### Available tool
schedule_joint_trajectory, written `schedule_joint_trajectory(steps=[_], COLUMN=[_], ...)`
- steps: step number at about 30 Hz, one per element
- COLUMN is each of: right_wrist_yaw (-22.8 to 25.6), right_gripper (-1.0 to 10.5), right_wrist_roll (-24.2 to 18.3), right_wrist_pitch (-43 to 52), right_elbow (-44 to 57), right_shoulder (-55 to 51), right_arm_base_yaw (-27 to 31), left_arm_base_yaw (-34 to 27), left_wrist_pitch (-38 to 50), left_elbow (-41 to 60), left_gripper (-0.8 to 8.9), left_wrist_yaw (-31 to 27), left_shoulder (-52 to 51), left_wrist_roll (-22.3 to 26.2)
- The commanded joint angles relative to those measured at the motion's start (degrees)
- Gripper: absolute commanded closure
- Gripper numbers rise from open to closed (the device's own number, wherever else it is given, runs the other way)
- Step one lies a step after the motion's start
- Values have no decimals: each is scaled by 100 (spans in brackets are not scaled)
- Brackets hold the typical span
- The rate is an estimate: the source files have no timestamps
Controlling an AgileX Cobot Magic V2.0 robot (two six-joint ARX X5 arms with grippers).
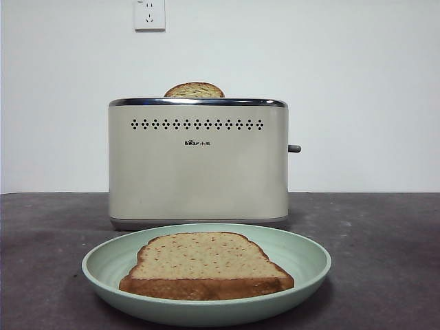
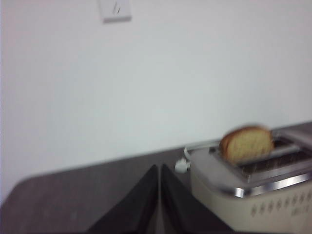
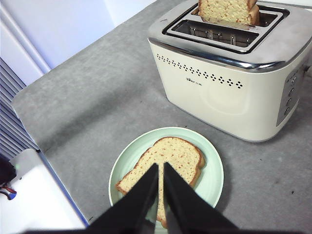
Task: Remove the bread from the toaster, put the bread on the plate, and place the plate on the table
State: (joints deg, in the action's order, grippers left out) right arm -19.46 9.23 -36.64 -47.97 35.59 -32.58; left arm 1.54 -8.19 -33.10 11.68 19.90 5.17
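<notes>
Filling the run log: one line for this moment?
bread slice flat on plate | second slice in toaster | left hand shut | right hand shut above plate

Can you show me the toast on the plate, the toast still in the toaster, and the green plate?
Bread on plate (image 1: 206, 258): front view, crumb.
Bread in toaster (image 1: 194, 90): front view, top.
Plate (image 1: 306, 254): front view, bare inside.

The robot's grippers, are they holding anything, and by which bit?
Nothing is held. The left gripper and right gripper are both shut and empty.
</notes>
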Motion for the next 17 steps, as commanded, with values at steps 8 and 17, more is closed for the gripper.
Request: schedule_joint_trajectory(steps=[8,17], right_wrist_yaw=[2,2], right_gripper=[943,943], right_wrist_roll=[-26,-26], right_wrist_pitch=[61,59], right_elbow=[-90,-90], right_shoulder=[17,17], right_arm_base_yaw=[-39,-39], left_arm_base_yaw=[-127,-129], left_wrist_pitch=[50,-15], left_elbow=[1733,2699], left_gripper=[806,806], left_wrist_yaw=[-442,-485], left_shoulder=[-1008,-1790], left_wrist_roll=[-522,-769])
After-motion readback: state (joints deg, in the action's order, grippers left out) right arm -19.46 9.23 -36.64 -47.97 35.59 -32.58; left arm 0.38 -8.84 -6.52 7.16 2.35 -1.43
